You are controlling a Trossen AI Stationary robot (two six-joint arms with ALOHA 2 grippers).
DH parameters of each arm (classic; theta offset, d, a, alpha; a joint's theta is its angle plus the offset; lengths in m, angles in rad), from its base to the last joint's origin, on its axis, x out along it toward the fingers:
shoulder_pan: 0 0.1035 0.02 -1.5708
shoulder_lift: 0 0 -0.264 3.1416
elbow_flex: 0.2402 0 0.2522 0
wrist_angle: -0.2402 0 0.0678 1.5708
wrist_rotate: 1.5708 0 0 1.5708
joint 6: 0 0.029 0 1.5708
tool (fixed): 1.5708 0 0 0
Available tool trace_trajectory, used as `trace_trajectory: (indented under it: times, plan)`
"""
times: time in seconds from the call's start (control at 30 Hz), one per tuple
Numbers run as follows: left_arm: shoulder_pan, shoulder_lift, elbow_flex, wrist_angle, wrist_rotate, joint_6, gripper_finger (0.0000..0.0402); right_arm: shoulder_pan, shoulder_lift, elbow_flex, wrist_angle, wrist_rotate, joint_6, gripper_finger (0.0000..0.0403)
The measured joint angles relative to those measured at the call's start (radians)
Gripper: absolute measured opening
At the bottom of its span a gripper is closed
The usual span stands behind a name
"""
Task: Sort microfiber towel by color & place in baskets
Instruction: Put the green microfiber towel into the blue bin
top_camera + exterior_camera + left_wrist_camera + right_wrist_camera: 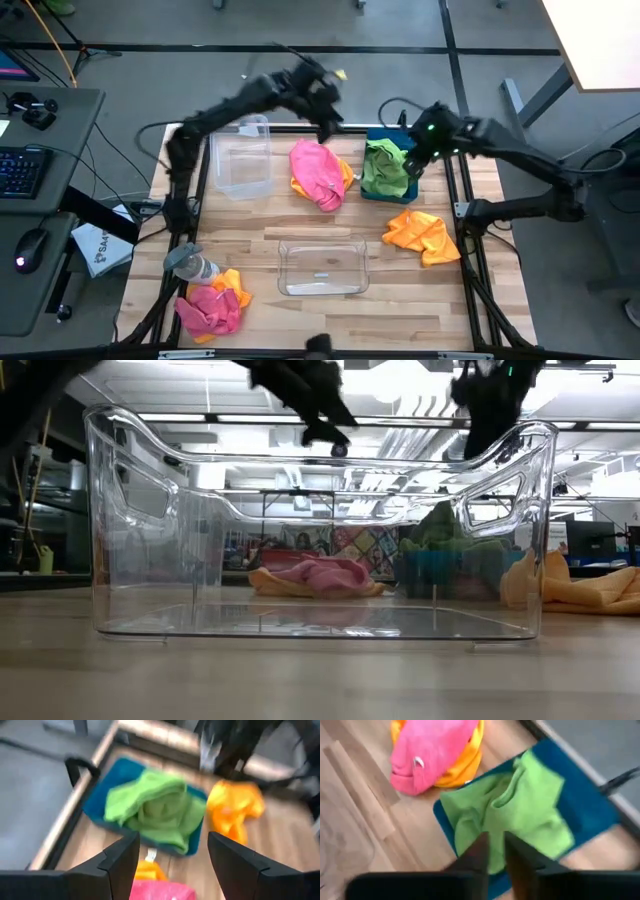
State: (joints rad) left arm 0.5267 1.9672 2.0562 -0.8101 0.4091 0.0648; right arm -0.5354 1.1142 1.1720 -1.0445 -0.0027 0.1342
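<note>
My left gripper (328, 128) (172, 840) hangs open in the air over the far end of a pink towel (318, 170) that lies on top of an orange towel (345, 180). My right gripper (413, 165) (495, 842) is shut and hovers above the lime green towel (520, 810), which lies heaped in the blue basket (585, 805). In the low view both grippers (322, 425) (490, 415) stand well above the cloths. Another orange towel (420, 235) lies on the table to the right. A pink towel (208, 310) and an orange towel (232, 285) lie at the near left.
One clear basket (243, 155) stands at the far left and another clear basket (322, 268) at the near middle. A grey-capped clear bottle (190, 265) lies near the left edge. A black frame rail (465, 215) borders the table.
</note>
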Motion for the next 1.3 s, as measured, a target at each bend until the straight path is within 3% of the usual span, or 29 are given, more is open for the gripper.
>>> trace_trajectory:
  times: [0.1,0.23,0.4,0.57,0.7,0.87,1.2,1.3]
  plan:
    - [0.026,-0.148,-0.163,0.167,0.076,-0.05,0.0215,-0.04,-0.007,-0.131,0.206,-0.06,0.023,0.002]
    - [0.004,-0.361,-0.466,0.499,0.078,-0.145,0.0208,-0.11,0.036,-0.212,0.388,-0.063,0.023,0.0003]
    - [-0.038,-0.609,-0.841,0.871,-0.094,-0.332,0.02,-0.174,0.161,-0.276,0.408,-0.103,-0.031,0.0001]
    - [-0.078,-0.819,-1.056,1.016,-0.24,-0.452,0.02,-0.187,0.3,-0.345,0.522,-0.11,-0.071,0.0001]
    - [-0.106,-0.943,-1.099,1.04,-0.337,-0.455,0.0199,-0.187,0.408,-0.355,0.586,-0.112,-0.096,0.0001]
    - [-0.117,-1.045,-1.099,1.066,-0.343,-0.402,0.0199,-0.192,0.445,-0.341,0.553,-0.122,-0.116,0.0]
    - [-0.118,-1.109,-1.099,1.069,-0.342,-0.271,0.0199,-0.192,0.211,-0.015,0.264,-0.128,-0.164,0.0]
    - [-0.118,-1.109,-1.099,1.067,-0.342,-0.247,0.0199,-0.191,0.159,0.095,0.189,-0.203,-0.084,0.0004]
